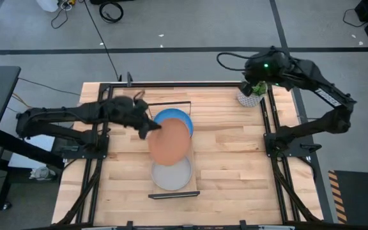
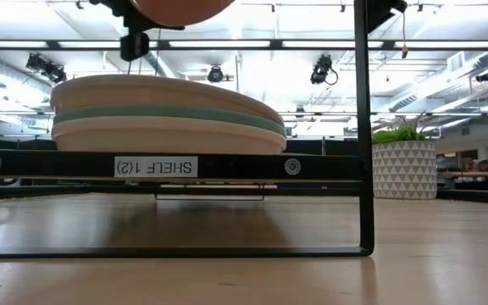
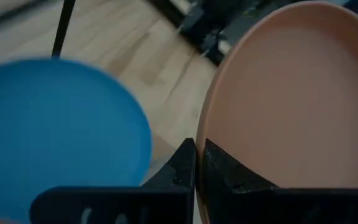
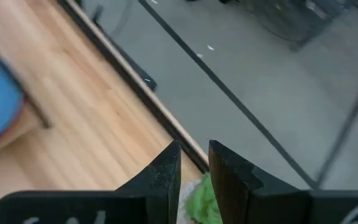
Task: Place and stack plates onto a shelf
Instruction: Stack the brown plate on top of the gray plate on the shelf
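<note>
My left gripper (image 1: pixel 148 128) reaches from the table's left to above the shelf (image 1: pixel 195 182) and is shut on a terracotta plate (image 1: pixel 170 144). The plate hangs in the air over the shelf's middle, and its underside shows at the top of the low view (image 2: pixel 180 7). A bright blue plate (image 1: pixel 176 117) tops the stack on the shelf's far end. A grey plate (image 1: pixel 171 174) tops the near stack (image 2: pixel 163 114), which has a teal plate in it. My right gripper (image 4: pixel 194 167) waits above the potted plant, fingers a narrow gap apart, holding nothing. My left gripper pinches the terracotta plate's rim (image 3: pixel 211 134) between its two fingers, on the side of the plate toward the table's left. The fingers come in from the left, slanting down. The plate is lifted clear above the shelf's stacks, tilted a little.
A potted green plant (image 1: pixel 250 96) in a white patterned pot (image 2: pixel 404 168) stands at the table's far right corner under my right gripper. The shelf's black wire frame (image 2: pixel 363 127) rises at its ends. Bare slatted tabletop lies to the shelf's left and right.
</note>
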